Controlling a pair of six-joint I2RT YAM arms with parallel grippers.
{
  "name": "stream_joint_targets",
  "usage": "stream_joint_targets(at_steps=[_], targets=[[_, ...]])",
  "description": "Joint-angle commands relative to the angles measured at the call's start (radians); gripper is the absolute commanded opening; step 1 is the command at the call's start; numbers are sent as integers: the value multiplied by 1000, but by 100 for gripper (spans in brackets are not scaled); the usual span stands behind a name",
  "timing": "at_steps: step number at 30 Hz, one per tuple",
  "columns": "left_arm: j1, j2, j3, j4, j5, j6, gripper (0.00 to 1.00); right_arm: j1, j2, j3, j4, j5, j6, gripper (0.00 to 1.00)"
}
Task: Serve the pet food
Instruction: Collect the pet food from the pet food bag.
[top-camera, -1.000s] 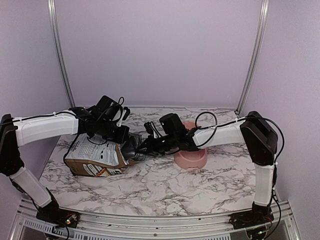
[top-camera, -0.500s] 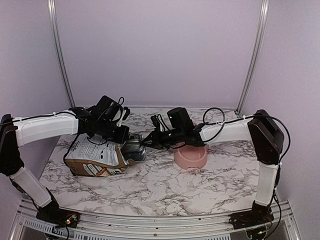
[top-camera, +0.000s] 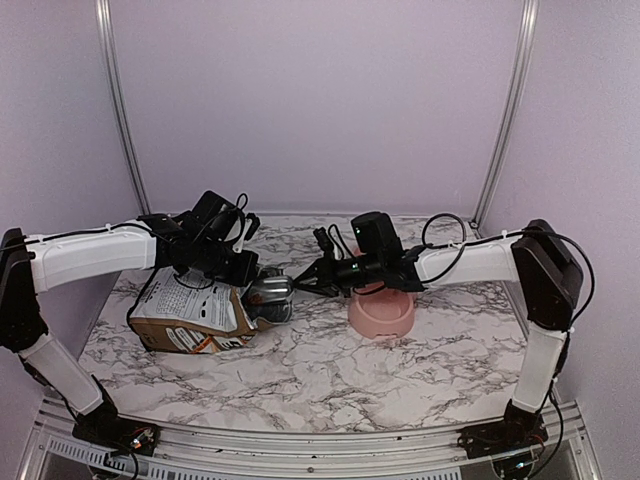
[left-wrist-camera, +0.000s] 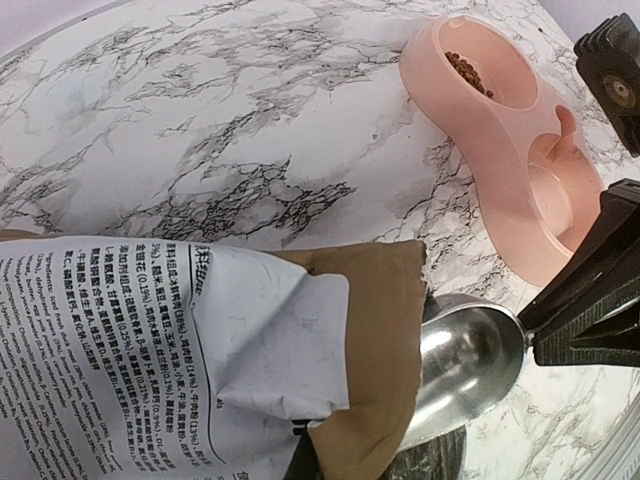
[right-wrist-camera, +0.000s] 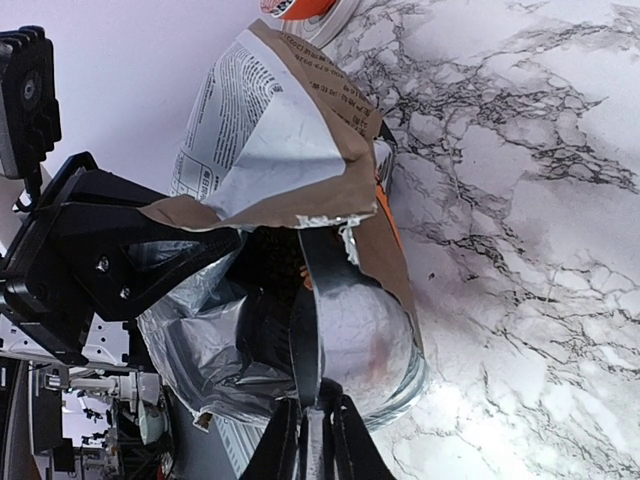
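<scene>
The brown paper pet-food bag (top-camera: 190, 315) lies on its side, mouth facing right. My left gripper (top-camera: 235, 268) is shut on the bag's upper mouth flap and holds it open; in the left wrist view the bag (left-wrist-camera: 150, 340) hides its fingers. My right gripper (top-camera: 310, 283) is shut on the handle of a metal scoop (top-camera: 268, 290), whose bowl sits at the bag's mouth. In the left wrist view the scoop (left-wrist-camera: 470, 350) looks shiny, with no pellets showing. A few kibble pellets (left-wrist-camera: 468, 72) lie in the far well of the pink double bowl (left-wrist-camera: 520, 210).
The pink bowl (top-camera: 380, 315) stands just right of the scoop, under my right arm. The bag's foil lining (right-wrist-camera: 190, 340) gapes open beside the scoop (right-wrist-camera: 365, 340). An orange-and-white object (right-wrist-camera: 300, 8) shows beyond the bag (right-wrist-camera: 290, 150). Purple walls close the back and sides.
My right arm has drawn back to the right, pulling the scoop from deeper in the bag to its mouth. The left arm and the bag have stayed put.
</scene>
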Motion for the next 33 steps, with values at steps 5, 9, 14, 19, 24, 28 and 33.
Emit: stream_joint_targets(at_steps=[5, 9, 14, 19, 24, 28, 33], targets=[[18, -27, 4, 7, -32, 12, 0, -8, -28, -4, 81, -64, 32, 0], [18, -28, 5, 6, -26, 12, 0, -1, -6, 24, 27, -19, -3, 0], [18, -27, 5, 7, -23, 9, 0, 36, 48, 109, -98, 95, -87, 0], [18, -25, 5, 6, -20, 9, 0, 75, 130, 193, -174, 196, -131, 0], [18, -20, 7, 6, -18, 9, 0, 135, 215, 272, -197, 207, -133, 0], [18, -19, 6, 7, -19, 8, 0, 150, 257, 310, -184, 168, -125, 0], [18, -22, 5, 7, -19, 9, 0, 151, 262, 311, -166, 148, -116, 0]])
